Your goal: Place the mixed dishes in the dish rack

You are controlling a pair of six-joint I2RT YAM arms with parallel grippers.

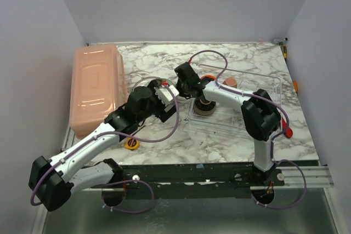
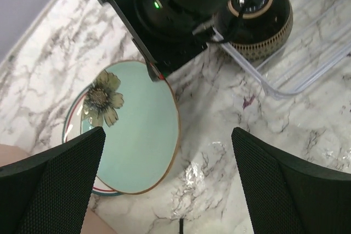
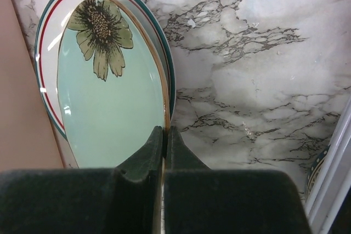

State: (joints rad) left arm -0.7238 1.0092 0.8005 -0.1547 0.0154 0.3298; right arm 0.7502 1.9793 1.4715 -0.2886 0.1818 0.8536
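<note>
My right gripper (image 3: 165,132) is shut on the rim of the teal plate (image 3: 109,108), which has a flower print and a thin gold edge. The plate is held tilted over a second plate with a red stripe and teal rim (image 3: 46,42). In the left wrist view the teal plate (image 2: 137,130) lies left of centre. My left gripper (image 2: 175,146) hangs open over the marble just beside it, with nothing between its fingers. The dark brown bowl (image 2: 263,26) stands in the dish rack (image 1: 274,89). The orange bowl (image 1: 208,78) and the mug (image 1: 230,82) show behind the right arm.
The long salmon-pink tub (image 1: 96,89) lies along the left side, close to the plates. A yellow tape measure (image 1: 131,143) sits near the front edge by the left arm. Both wrists crowd together at the table's middle, left of the rack's clear wall (image 2: 307,78).
</note>
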